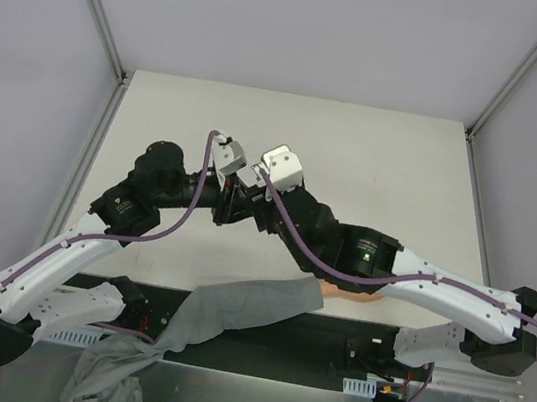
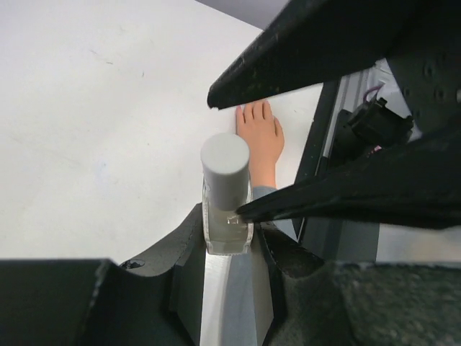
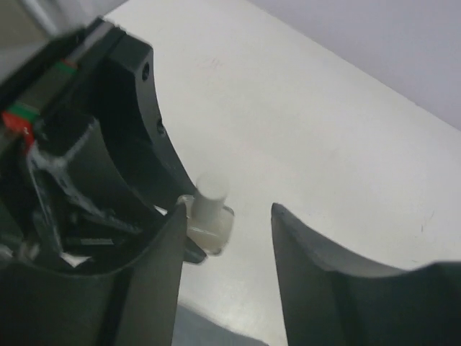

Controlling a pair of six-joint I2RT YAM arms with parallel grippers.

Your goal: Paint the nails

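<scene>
Nails are tiny and skin-toned on the peach hand, which lies flat on the counter's near right. The left tool clamps a whitish bottle. The right tool's fingers stand apart.

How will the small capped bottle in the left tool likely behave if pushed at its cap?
Likely rigid and slick: the bottle looks like clear glass, so it might slip in the left tool. Its grey cap stands above the grip, so a push there may tilt it. Being small, probably light.
</scene>
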